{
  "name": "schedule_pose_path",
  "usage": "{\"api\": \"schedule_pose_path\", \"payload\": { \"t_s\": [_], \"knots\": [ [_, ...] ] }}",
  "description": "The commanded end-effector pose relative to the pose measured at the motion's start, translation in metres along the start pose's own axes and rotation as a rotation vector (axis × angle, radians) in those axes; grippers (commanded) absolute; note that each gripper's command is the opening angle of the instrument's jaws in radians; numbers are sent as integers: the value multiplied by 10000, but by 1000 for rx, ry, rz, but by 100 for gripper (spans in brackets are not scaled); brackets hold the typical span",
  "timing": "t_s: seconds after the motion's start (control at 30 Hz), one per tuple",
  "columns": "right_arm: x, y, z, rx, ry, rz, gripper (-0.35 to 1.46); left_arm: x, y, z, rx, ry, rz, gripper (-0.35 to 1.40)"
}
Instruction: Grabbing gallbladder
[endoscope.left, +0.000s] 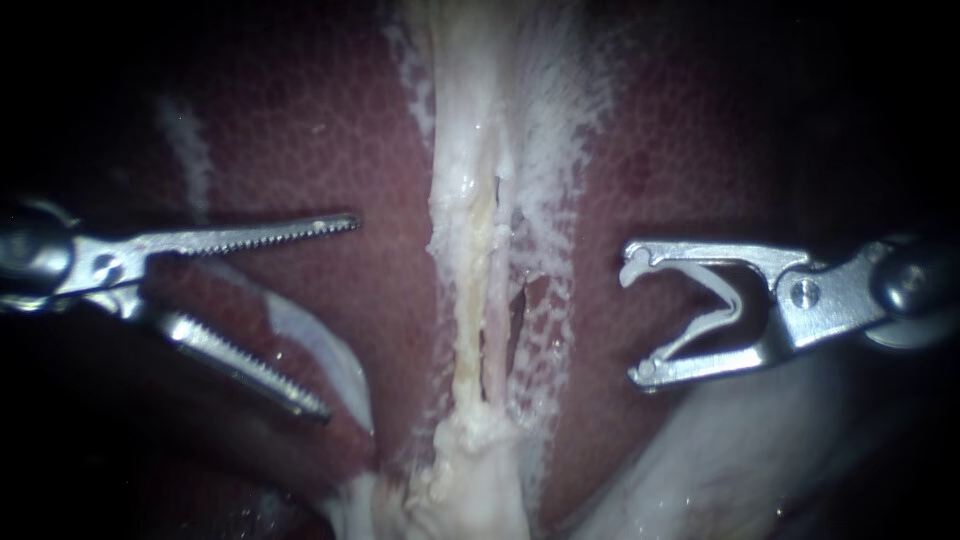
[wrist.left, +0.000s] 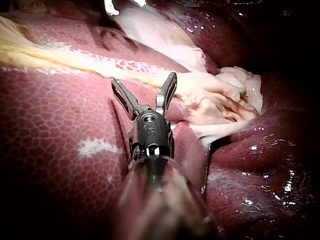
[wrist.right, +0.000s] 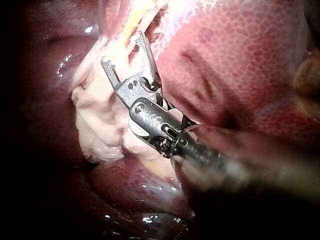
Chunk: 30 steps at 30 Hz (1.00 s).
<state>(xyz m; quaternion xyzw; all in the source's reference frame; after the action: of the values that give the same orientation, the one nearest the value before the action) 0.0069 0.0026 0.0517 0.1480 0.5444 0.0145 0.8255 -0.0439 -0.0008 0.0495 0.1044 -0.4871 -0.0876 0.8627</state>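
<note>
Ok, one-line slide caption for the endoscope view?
Left instrument, jaws open, and right instrument, carrying a white clip, flank the pale tissue strand across the liver.

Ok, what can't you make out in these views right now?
- Endoscope view: darkness at the edges swallows both shafts and the pale tissue below the right instrument.
- Left wrist view: the left instrument's blurred shaft hides the liver under it.
- Right wrist view: whether the jaws holding the white clip touch the pale lump under them cannot be told.

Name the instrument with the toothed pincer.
The left instrument: saw-like teeth line both halves of its open pincer. The right instrument has a smooth pincer that holds a white clip.
</note>
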Motion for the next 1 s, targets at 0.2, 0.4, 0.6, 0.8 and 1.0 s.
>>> {"api": "schedule_pose_path", "payload": {
  "t_s": [0.2, 0.4, 0.6, 0.8, 1.0],
  "knots": [
    [0, 0, 0, 0, 0, 0, 58, -5, 4, -4, 6, -6, -2, 104],
    [0, 0, 1, 0, 0, 0, 58, -17, 15, -4, -3, -10, -15, 104],
    [0, 0, 2, 0, 0, 0, 58, -23, 21, 9, -8, -10, -43, 101],
    [0, 0, 2, -1, 0, 0, 58, -27, 28, 25, -13, -10, -93, 93],
    [0, 0, 2, -1, 0, 0, 58, -22, 37, 37, -14, -11, -139, 89]
  ]
}}
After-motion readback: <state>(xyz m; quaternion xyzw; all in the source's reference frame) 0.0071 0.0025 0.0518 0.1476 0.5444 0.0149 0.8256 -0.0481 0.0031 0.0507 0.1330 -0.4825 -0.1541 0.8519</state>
